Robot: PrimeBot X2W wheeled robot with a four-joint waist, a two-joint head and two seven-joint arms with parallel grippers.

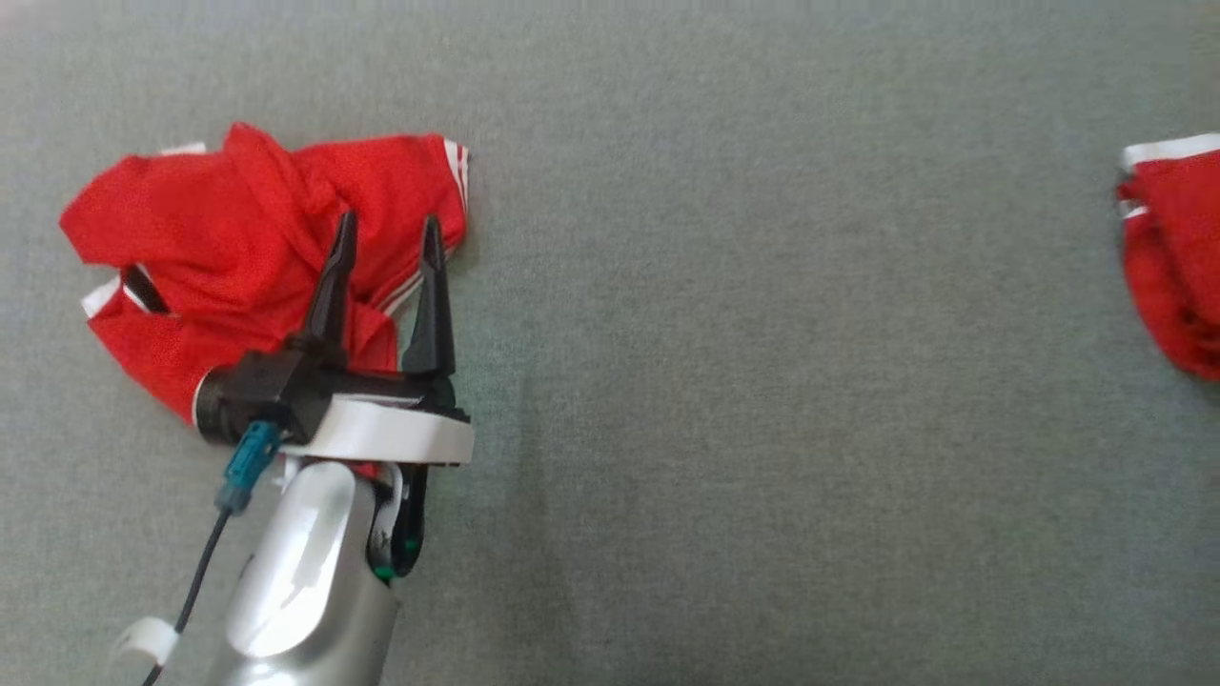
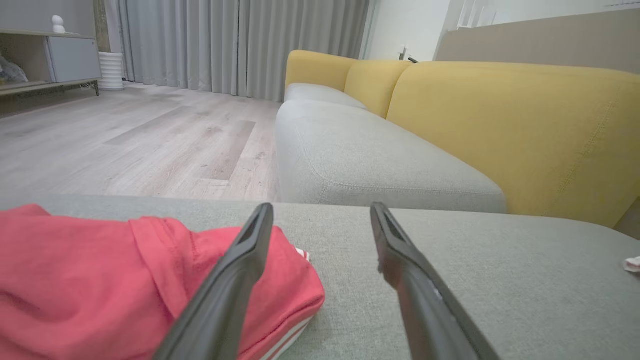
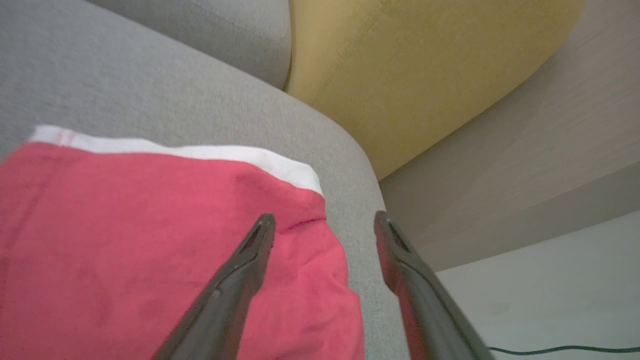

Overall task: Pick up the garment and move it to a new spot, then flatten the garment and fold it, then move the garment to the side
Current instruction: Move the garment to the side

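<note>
Grey cushion (image 1: 762, 381), yellow backrest (image 2: 525, 130), wooden floor (image 2: 125, 135)

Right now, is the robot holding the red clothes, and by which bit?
No, nothing is held. The left end effector is open over the crumpled red garment, and the right end effector is open over the other red garment.

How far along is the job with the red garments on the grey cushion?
Perhaps done: the far-right garment lies near the edge of the cushion, the right end effector open above it, holding nothing; whether it is folded, I cannot tell. In hand: the left end effector hangs open over the crumpled garment. Left: that one is not yet flattened, folded or set aside.
</note>
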